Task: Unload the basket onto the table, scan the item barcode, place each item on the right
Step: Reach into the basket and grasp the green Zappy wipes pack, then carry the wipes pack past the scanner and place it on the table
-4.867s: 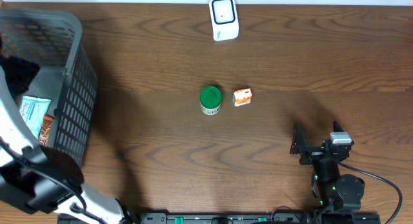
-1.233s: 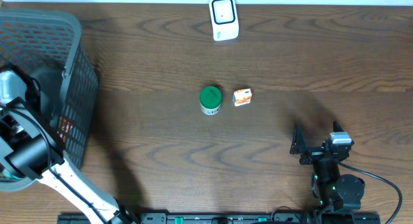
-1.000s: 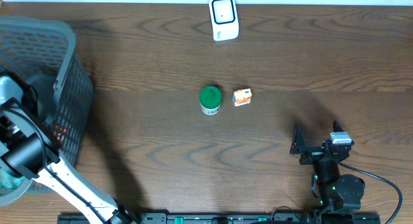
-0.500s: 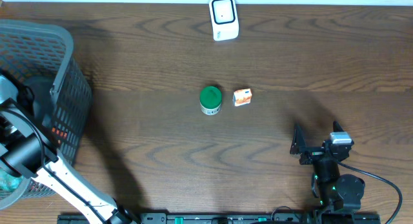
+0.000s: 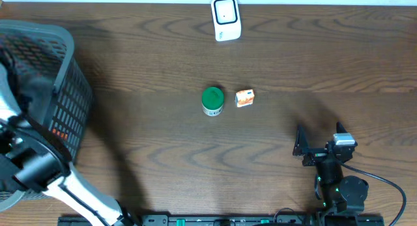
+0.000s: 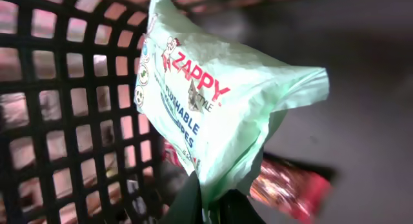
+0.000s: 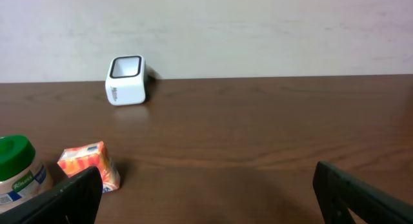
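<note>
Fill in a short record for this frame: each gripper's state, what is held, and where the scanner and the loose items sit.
left gripper: shut on the wipes pack, inside the basket
wipes pack: pale green, pinched by one edge
red packet: in the basket, partly hidden behind the wipes pack
right gripper: open, holding nothing
scanner: white, at the table's far edge
green-lidded jar: mid-table
orange carton: beside the jar, not touching it
scan: not yet done
</note>
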